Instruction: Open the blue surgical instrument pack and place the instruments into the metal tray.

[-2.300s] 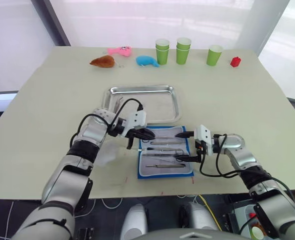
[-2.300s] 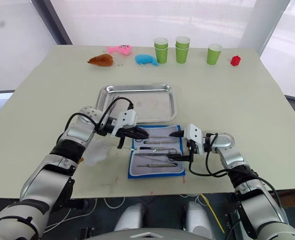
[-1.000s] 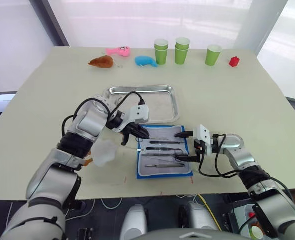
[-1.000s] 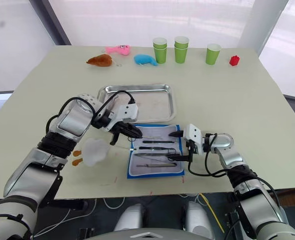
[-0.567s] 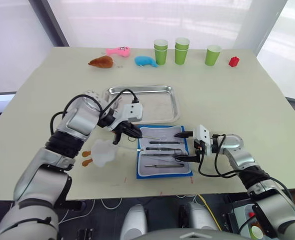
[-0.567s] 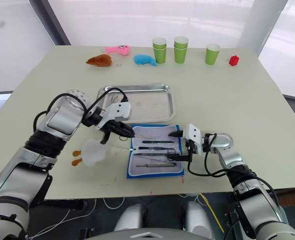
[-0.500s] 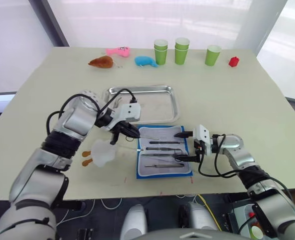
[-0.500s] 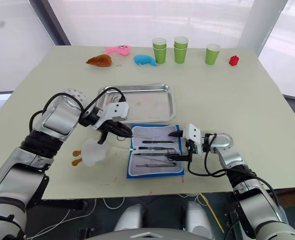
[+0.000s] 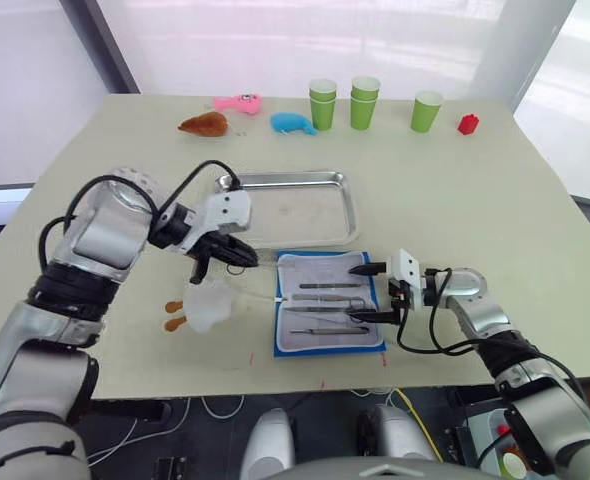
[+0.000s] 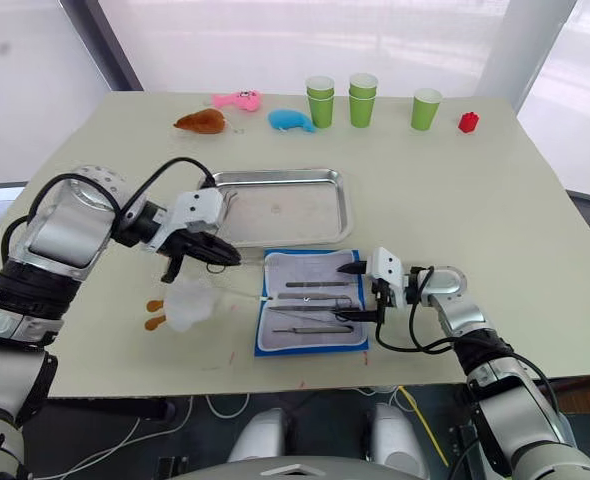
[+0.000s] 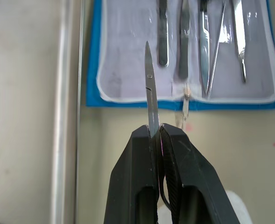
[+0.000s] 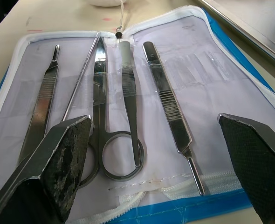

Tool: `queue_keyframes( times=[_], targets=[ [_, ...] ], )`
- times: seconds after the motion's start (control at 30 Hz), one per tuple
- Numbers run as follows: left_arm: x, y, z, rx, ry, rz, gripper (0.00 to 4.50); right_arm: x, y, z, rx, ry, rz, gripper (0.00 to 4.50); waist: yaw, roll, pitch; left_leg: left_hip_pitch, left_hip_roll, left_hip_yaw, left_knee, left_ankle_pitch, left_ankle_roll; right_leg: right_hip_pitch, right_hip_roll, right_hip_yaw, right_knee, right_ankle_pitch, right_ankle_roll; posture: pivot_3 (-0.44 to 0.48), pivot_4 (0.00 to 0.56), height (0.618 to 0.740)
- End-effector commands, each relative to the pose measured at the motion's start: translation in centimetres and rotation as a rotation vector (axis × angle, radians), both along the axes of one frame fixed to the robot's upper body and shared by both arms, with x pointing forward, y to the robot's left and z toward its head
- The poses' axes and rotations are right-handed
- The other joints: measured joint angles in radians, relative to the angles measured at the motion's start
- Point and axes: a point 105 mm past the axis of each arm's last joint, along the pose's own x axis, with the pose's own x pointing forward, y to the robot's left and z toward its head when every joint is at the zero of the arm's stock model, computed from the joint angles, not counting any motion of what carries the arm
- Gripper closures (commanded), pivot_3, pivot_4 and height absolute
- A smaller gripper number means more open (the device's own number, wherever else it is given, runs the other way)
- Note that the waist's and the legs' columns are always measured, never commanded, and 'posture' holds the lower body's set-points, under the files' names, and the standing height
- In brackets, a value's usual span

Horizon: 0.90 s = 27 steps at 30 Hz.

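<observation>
Fingers of my left gripper (image 11: 155,133) pinch scissors (image 11: 149,88), held left of open blue pack (image 9: 329,316). Right gripper (image 9: 370,292) spread wide over pack's right edge. Carry scissors far-right over metal tray (image 9: 341,180) rim, lower flat, release gently.

My table (image 9: 495,190) carries the metal tray (image 9: 350,213) at centre, the blue surgical instrument pack (image 9: 329,345) at 6 o'clock, green cups (image 9: 365,100), toys (image 9: 294,122) and a red block (image 9: 469,124) along 12.

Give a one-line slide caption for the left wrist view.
Left gripper shut on slim silver scissors, tip aimed at the opened blue surgical instrument pack.
</observation>
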Motion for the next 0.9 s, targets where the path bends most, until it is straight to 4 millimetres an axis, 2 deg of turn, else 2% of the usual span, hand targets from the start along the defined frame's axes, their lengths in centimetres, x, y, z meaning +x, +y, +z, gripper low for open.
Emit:
queue_keyframes(
  times=[0.03,0.13,0.33,0.43,0.53,0.77,0.9],
  targets=[
    [1.6,-1.0,2.9,-0.183,-0.133,0.122,4.49,-4.8,-3.4,-9.5,-0.290,0.324,-0.031,0.00,0.001,0.000,0.000,0.000,0.000,0.000,0.000,0.000,0.000,0.000,0.001,0.001,0.000,0.000,0.000,0.000,0.150,0.740],
    [3.5,-1.4,3.3,-0.304,-0.216,0.310,4.49,-4.7,-3.3,-9.4,-0.285,0.325,-0.032,0.00,0.000,0.000,0.000,0.000,0.000,-0.001,0.001,0.000,0.000,0.002,0.006,0.008,0.000,0.000,0.000,0.000,0.150,0.740],
    [5.5,-2.4,3.2,-0.514,-0.297,0.644,4.49,-4.5,-3.9,-9.3,-0.300,0.318,-0.036,0.00,0.002,-0.001,0.000,0.005,0.000,0.000,0.001,0.000,0.000,0.008,0.010,0.016,0.000,0.000,0.001,0.000,0.150,0.740],
    [6.8,-1.4,1.9,-0.489,-0.392,0.873,4.49,-4.4,-4.0,-9.2,-0.302,0.316,-0.038,0.00,0.002,-0.001,0.000,0.007,-0.002,0.000,0.001,0.000,0.000,0.010,0.010,0.019,0.000,0.001,0.001,0.000,0.150,0.740],
    [7.3,-0.3,0.7,-0.480,-0.396,1.062,4.49,-4.3,-4.1,-9.1,-0.303,0.313,-0.040,0.00,0.002,-0.001,0.000,0.009,-0.002,0.002,0.001,0.000,0.000,0.011,0.010,0.021,0.000,0.001,0.002,0.000,0.150,0.740],
    [8.6,1.7,-1.1,-0.451,-0.416,1.276,4.49,-4.2,-4.3,-9.1,-0.306,0.313,-0.042,0.00,0.003,-0.003,-0.002,0.010,-0.002,0.002,0.001,0.000,0.000,0.011,0.009,0.021,0.000,0.003,0.004,0.000,0.150,0.740],
    [9.1,1.7,-1.9,-0.430,-0.406,1.340,4.49,-4.1,-4.1,-9.0,-0.303,0.310,-0.043,0.00,0.003,-0.005,-0.002,0.010,-0.003,0.002,0.001,0.000,-0.001,0.011,0.008,0.021,0.000,0.004,0.001,0.000,0.150,0.740]
  ],
)
